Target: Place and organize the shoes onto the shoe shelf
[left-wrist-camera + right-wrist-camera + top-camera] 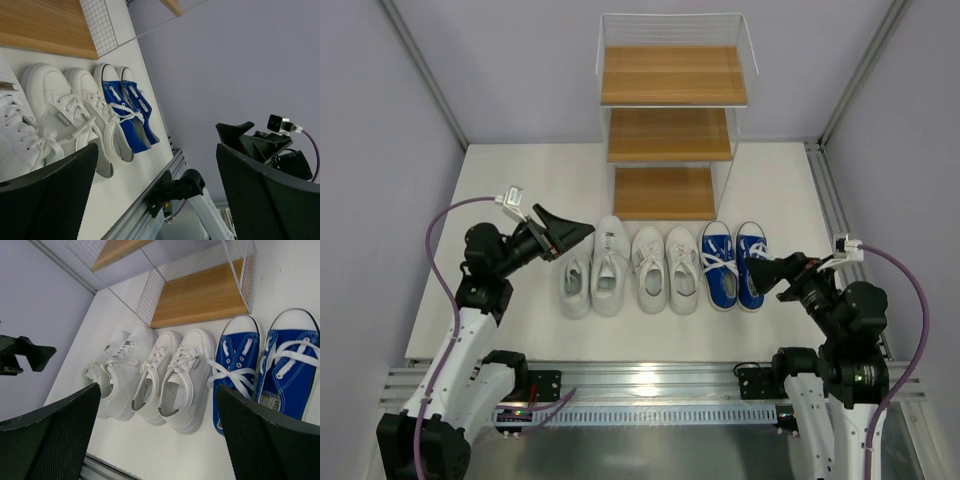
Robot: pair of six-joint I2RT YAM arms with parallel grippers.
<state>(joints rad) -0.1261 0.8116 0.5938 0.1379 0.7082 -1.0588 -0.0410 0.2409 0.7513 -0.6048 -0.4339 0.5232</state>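
Left fingers (50, 200), right fingers (270, 440) both wide, empty. Shoes (649, 268) probably light, soft; I'd pinch blue shoe (227, 390) at stiffer heel collar.

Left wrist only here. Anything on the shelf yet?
Observer: No. The top view shows all three boards of the shelf bare.
Operator: Total count?
Observer: Six in one row in front of it: four white shoes, then the blue pair at the right end.
Operator: Other arm loaded?
Observer: No. The right end effector is open and empty, beside the blue pair.
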